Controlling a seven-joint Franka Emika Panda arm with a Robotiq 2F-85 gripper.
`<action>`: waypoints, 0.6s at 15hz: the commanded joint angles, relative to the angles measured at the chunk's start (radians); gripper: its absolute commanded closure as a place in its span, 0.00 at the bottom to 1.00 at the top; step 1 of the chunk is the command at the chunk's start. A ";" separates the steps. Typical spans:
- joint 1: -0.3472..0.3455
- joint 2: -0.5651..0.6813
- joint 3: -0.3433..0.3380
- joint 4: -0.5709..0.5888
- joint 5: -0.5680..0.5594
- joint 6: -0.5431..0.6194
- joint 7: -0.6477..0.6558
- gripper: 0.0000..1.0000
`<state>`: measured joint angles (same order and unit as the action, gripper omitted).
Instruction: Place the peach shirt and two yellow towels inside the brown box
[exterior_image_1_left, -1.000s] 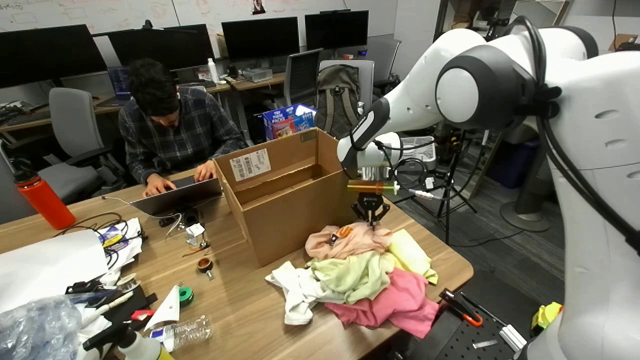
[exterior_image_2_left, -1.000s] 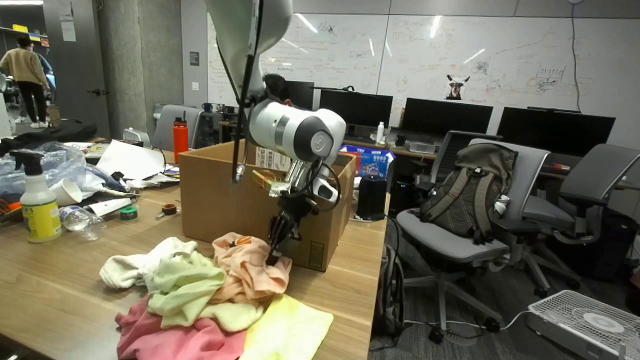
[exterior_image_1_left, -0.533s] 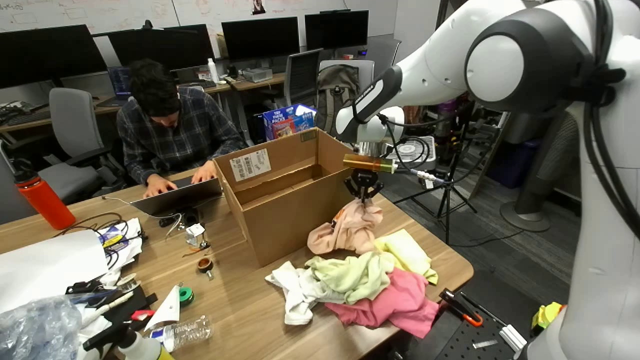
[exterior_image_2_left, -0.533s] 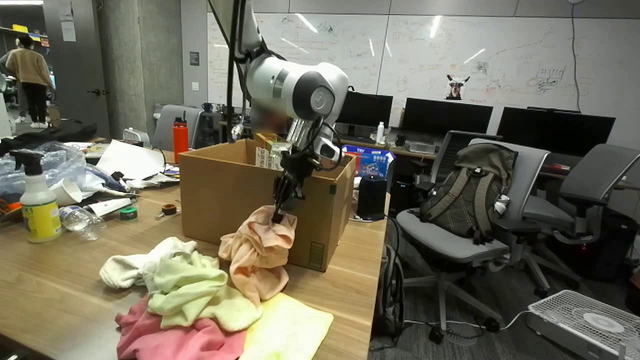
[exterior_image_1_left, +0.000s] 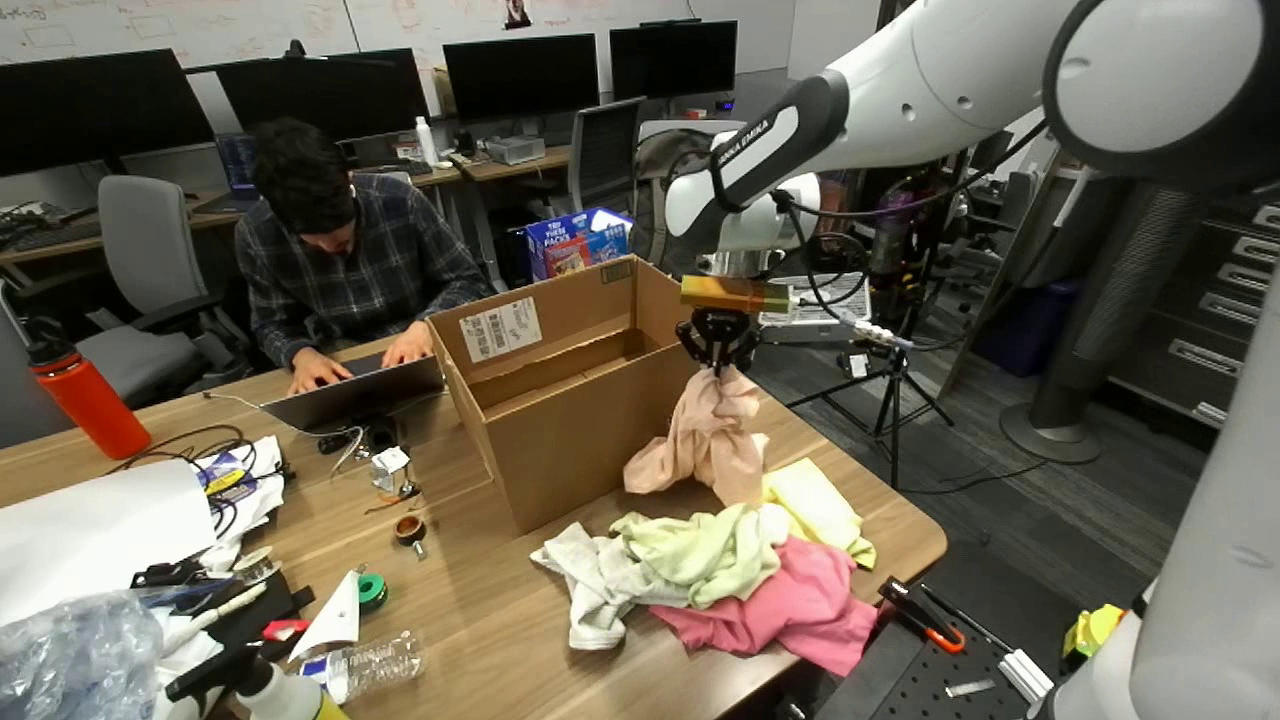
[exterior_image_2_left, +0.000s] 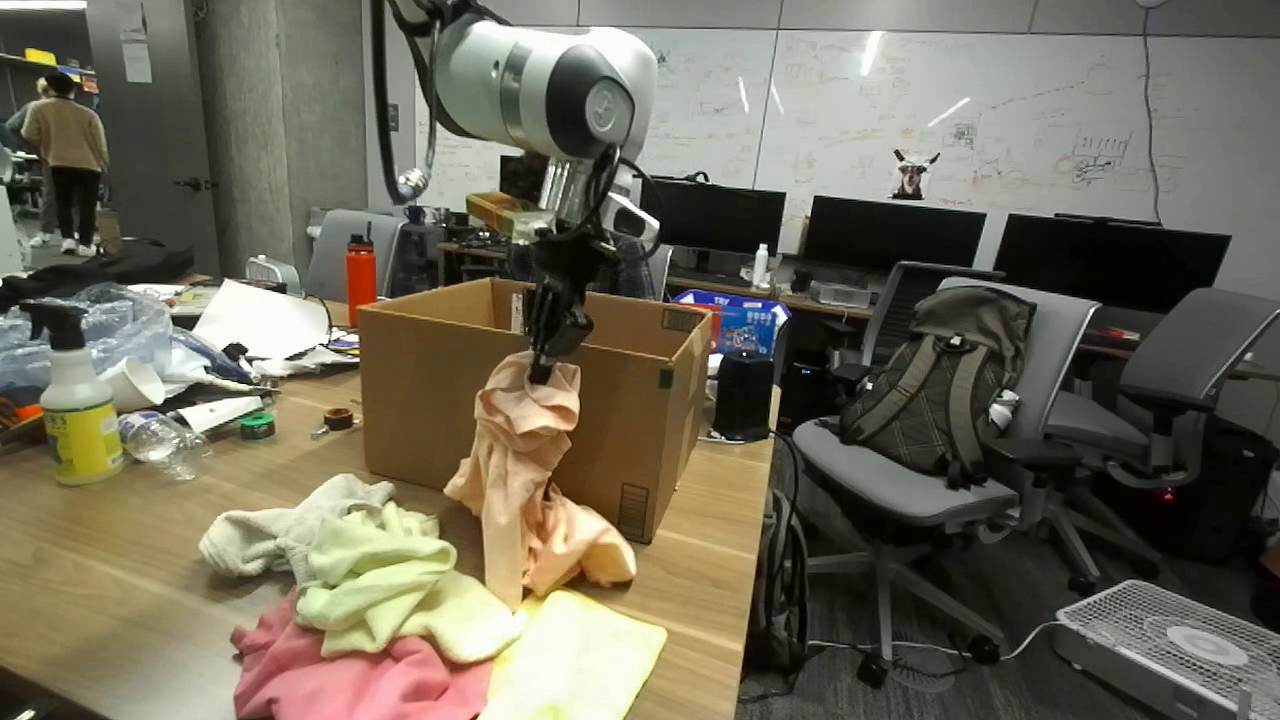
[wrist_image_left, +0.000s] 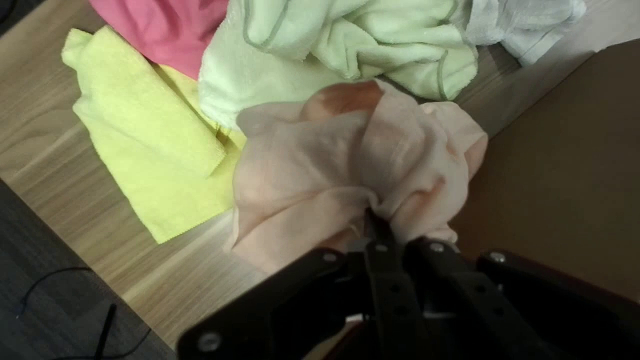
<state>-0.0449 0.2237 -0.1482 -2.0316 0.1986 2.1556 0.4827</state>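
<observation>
While the brown box (exterior_image_1_left: 590, 435) stands open on the table (exterior_image_1_left: 480, 600) at left in an exterior view, my hand (exterior_image_1_left: 718, 368) beside it is clamped on the peach shirt (exterior_image_1_left: 702, 440), which hangs outside; whether it touches the yellow towel (exterior_image_1_left: 818, 505) farther right, I can't tell.

Evenly bright in both exterior views, stretched toward the edges; streaked in an exterior view with white glare on the whiteboard (exterior_image_2_left: 840, 140). Dimmer in the wrist view: pale with sheen on the wooden table (wrist_image_left: 190, 270), vivid on the yellow towel (wrist_image_left: 145, 130), murky along the brown cardboard box (wrist_image_left: 555, 165), blurred at the peach shirt (wrist_image_left: 320, 160), nearly black at the gripper (wrist_image_left: 379, 222).
</observation>
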 joint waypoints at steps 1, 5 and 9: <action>0.020 -0.173 0.021 -0.094 -0.045 0.045 0.016 0.98; 0.024 -0.298 0.061 -0.118 -0.071 0.067 0.042 0.98; 0.018 -0.382 0.110 -0.099 -0.074 0.062 0.080 0.98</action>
<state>-0.0259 -0.0755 -0.0703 -2.1106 0.1421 2.1905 0.5188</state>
